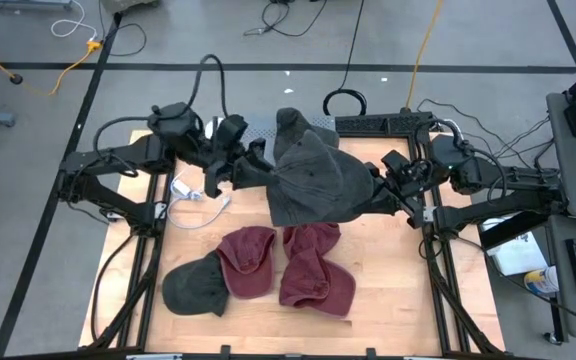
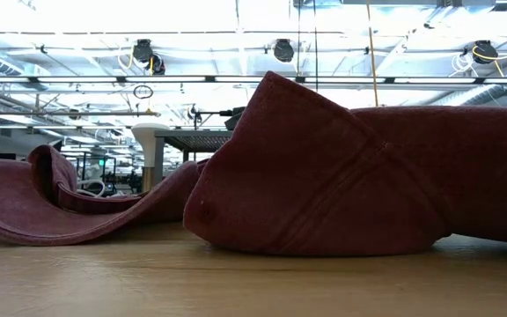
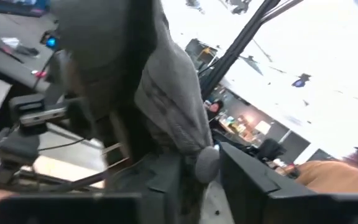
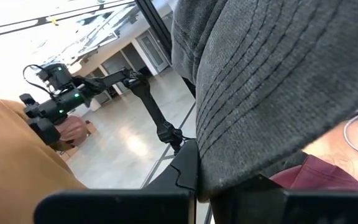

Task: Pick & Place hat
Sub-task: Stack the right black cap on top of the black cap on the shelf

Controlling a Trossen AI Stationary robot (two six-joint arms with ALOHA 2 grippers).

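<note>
We held the grey hat (image 1: 308,180) with our right end effector (image 1: 376,188) clamped; our left end effector (image 1: 258,165) was closing on its edge. Pulling apart could have torn the right grip loose.

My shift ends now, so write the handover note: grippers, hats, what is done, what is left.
Left gripper: closing on one edge of the dark grey fabric cap; grip not confirmed.
Right gripper: shut on the cap's opposite edge.
The grey cap hangs between both arms above the wooden table.
On the table: two maroon caps and another dark grey cap.
Done: grey cap lifted.
Left: place it.
</note>
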